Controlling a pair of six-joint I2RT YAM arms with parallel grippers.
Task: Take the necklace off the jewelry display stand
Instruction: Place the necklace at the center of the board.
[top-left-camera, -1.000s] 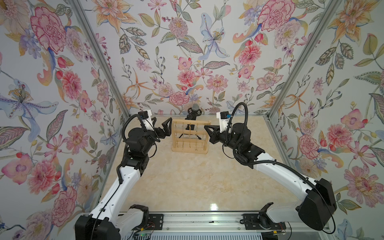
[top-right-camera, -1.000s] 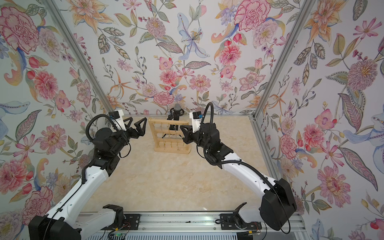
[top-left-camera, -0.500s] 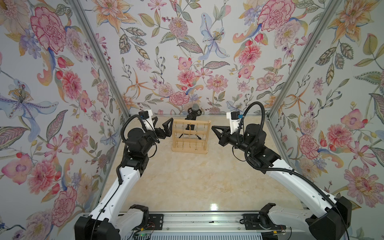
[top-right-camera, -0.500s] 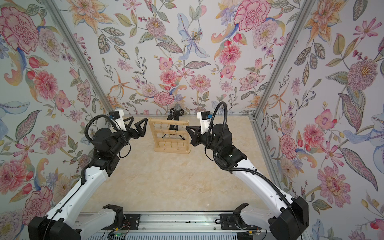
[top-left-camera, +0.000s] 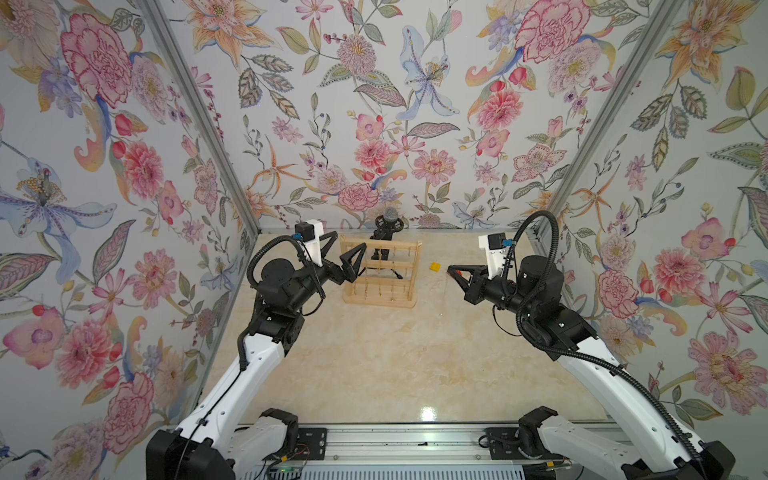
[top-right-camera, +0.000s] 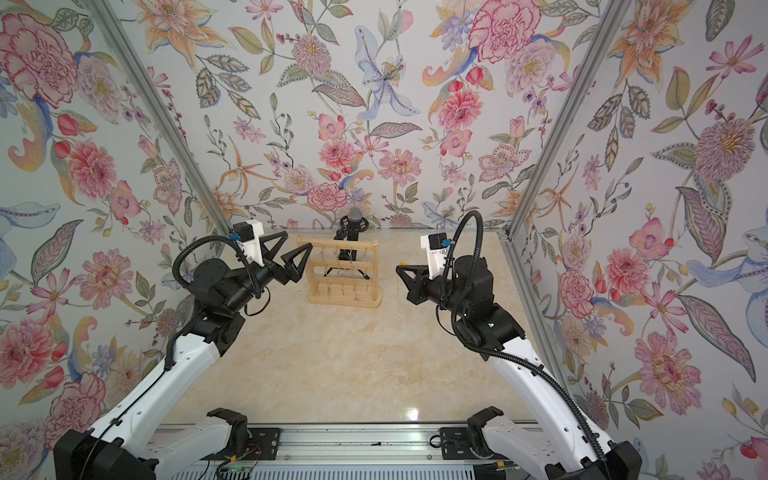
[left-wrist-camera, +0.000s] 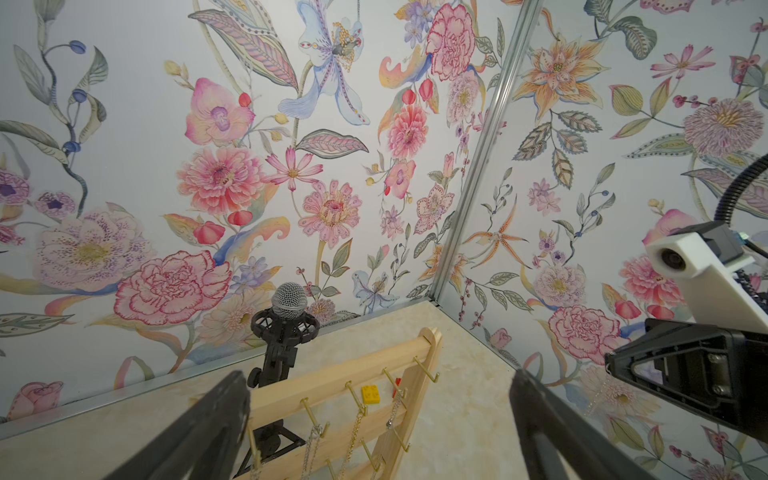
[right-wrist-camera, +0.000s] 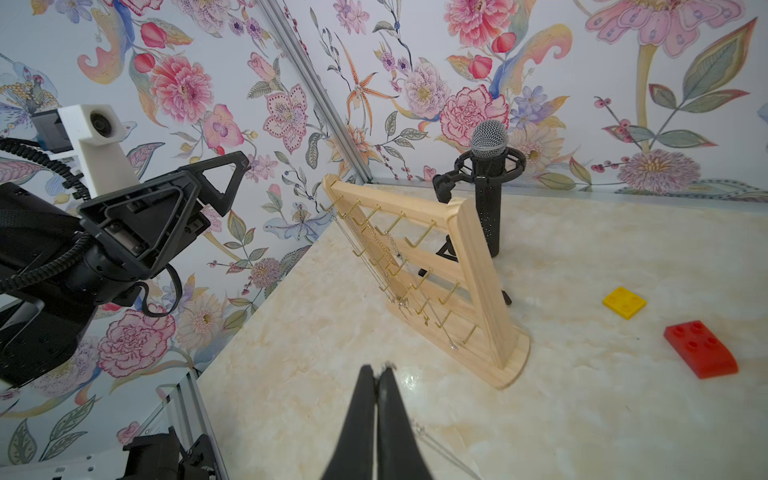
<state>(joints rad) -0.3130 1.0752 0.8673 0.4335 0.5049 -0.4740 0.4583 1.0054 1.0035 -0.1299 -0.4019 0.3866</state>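
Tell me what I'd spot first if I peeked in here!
The giant flowers on the walls all around jump out first. Next comes a wooden stand with dangling chains at the back of the table, a microphone just behind it. The robot's left gripper gapes open beside the stand, while the right gripper is pinched shut on a thin necklace.
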